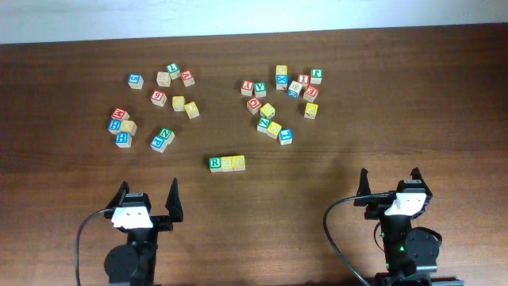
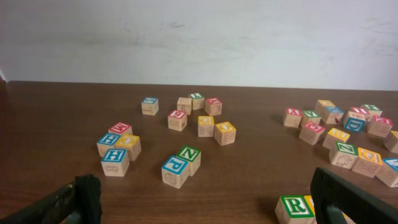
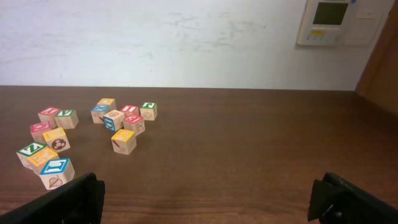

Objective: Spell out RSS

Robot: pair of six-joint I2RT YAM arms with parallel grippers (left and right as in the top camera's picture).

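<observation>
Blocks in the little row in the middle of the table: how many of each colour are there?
Green block: 1
Yellow blocks: 2
Total: 3

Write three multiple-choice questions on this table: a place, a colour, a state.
1. Against the left group of loose cubes and the right group, the row of three small wooden cubes lies
A. inside the left one
B. between them, nearer the arms
C. beyond them
2. The top face of the wooden R cube is
A. red
B. blue
C. green and white
3. The left gripper and the right gripper are
A. both open, empty
B. both shut
C. each holding a cube
Answers: 1 B, it lies apart, nearer than both; 2 C, green R on white; 3 A, fingers spread, nothing between.
</observation>
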